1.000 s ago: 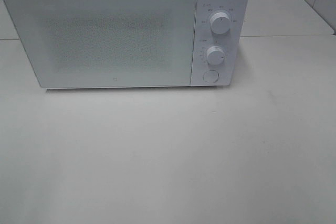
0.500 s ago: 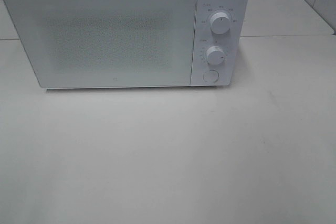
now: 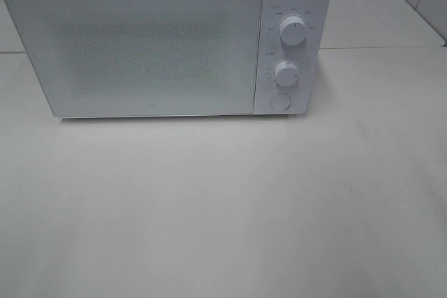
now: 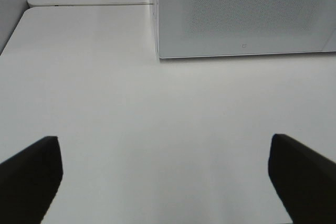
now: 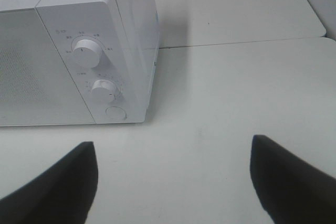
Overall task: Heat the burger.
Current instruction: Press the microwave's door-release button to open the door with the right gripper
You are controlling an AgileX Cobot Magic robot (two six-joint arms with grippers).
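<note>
Microwave (image 3: 160,43) stands shut at the far side of a white tabletop (image 3: 223,207), with the burger nowhere in sight; whether it sits behind the frosted door cannot be told. Left fingers (image 4: 31,177) and right fingers (image 5: 63,182) hover on the near side, spread wide, holding nothing. Next move likely calls for the right-hand button (image 3: 280,101) or a knob (image 3: 287,73).

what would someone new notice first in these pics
A white microwave with its door shut stands at the far side of the white table. An upper knob, a lower knob and a round button run down its right panel. The left gripper and right gripper hang open over the tabletop in front of it, holding nothing, and no burger shows in any view.
</note>
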